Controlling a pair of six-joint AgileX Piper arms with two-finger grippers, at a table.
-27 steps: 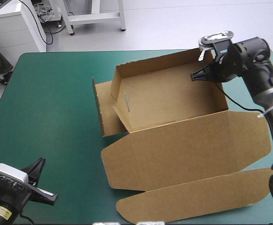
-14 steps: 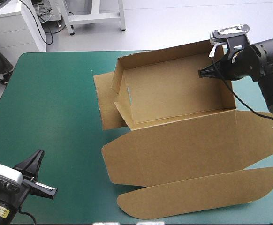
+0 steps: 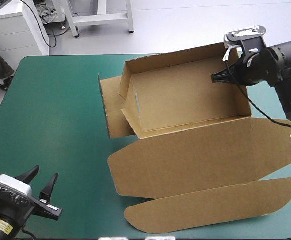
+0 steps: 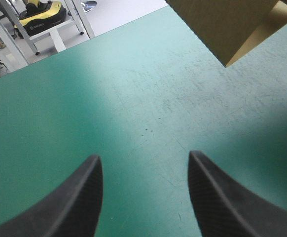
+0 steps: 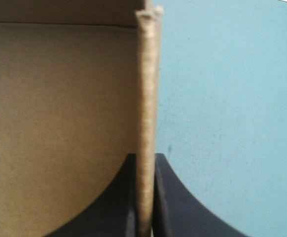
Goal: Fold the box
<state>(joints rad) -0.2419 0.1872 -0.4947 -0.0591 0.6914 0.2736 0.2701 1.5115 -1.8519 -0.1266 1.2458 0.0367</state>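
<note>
right gripper (image 5: 144, 159) clamps the box (image 5: 59, 108) wall between its jaws; best hold it upright, untwisted; left gripper (image 4: 142, 156) stands wide, only teal-green cover (image 4: 133, 98) between its jaws

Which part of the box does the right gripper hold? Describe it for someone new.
On the teal-green table lies the brown box, walls raised, its lid flat toward the near edge. The right gripper is shut on the box's right-hand end wall, the only upright wall with black fingers pinching it.
</note>
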